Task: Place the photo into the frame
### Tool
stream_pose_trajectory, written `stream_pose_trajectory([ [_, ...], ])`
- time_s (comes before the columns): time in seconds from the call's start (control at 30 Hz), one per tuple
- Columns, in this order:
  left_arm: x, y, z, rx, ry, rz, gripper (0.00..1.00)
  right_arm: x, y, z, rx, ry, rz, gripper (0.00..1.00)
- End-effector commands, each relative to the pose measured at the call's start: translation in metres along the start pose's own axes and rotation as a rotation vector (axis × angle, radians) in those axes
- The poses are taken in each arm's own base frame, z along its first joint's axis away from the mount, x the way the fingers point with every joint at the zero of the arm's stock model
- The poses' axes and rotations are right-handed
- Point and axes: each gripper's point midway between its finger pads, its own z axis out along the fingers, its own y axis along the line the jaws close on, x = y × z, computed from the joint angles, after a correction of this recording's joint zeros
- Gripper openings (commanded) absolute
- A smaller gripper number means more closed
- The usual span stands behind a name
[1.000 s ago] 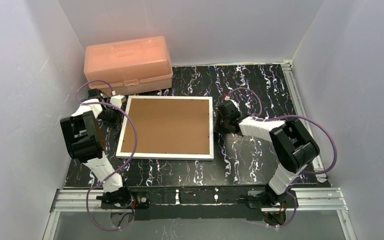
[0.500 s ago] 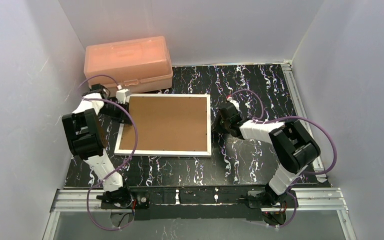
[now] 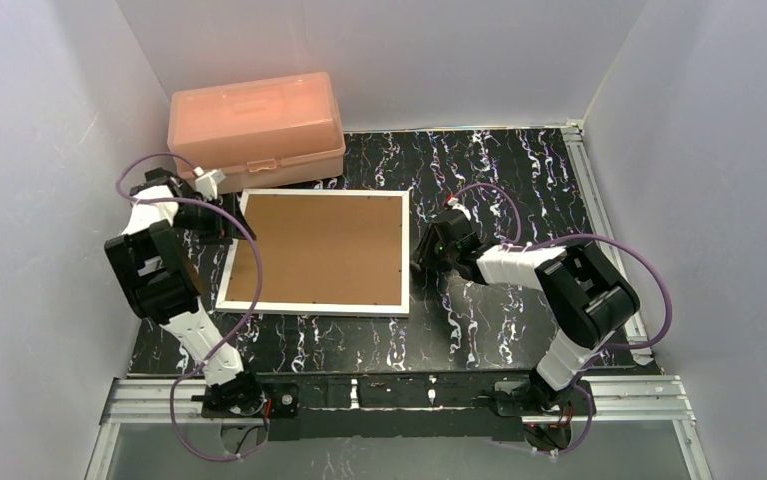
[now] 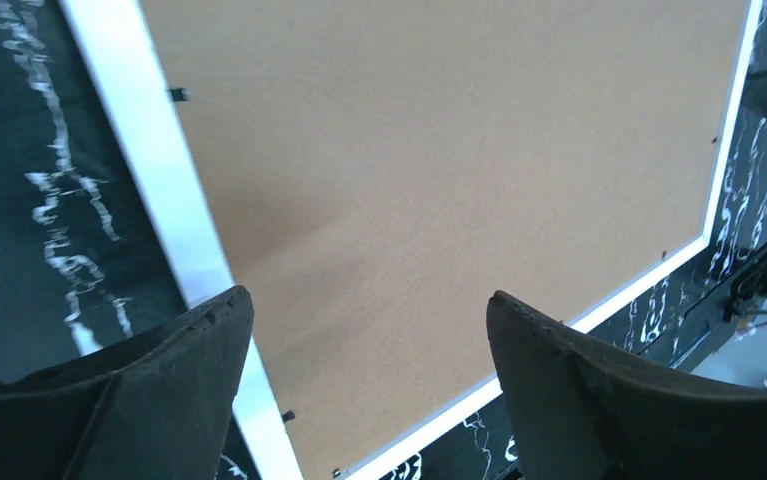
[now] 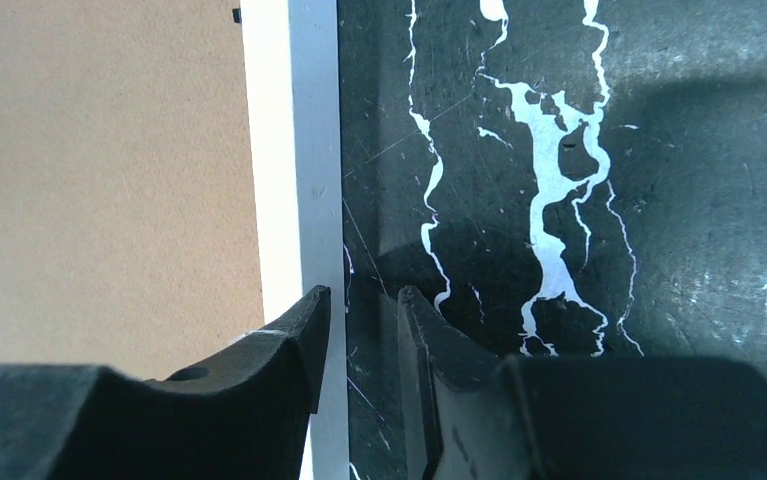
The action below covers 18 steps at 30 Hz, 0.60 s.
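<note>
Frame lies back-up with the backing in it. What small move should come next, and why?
Probably lift the right end effector away from the right edge of the frame. Its fingers stand slightly apart and grip nothing, both over the table just right of the frame; the left end effector hangs wide open above the backing. No photo shows, so whether it lies under the backing is unclear.
</note>
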Motion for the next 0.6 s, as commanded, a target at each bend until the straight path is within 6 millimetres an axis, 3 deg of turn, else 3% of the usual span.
stream_pose_trajectory([
  [0.0, -0.012, -0.017, -0.032, 0.048, -0.07, 0.003, 0.87, 0.058, -0.054, -0.01, 0.167, 0.181, -0.02, 0.42],
  [0.1, -0.012, -0.001, -0.036, 0.012, -0.069, -0.007, 0.87, 0.059, -0.054, -0.01, 0.164, 0.182, -0.016, 0.42],
  [0.37, 0.009, 0.051, 0.0, -0.099, 0.007, -0.093, 0.84, 0.055, -0.049, -0.012, 0.154, 0.172, -0.014, 0.42],
  [0.57, 0.018, 0.053, 0.019, -0.117, 0.041, -0.066, 0.86, 0.051, -0.046, -0.014, 0.142, 0.161, -0.009, 0.42],
])
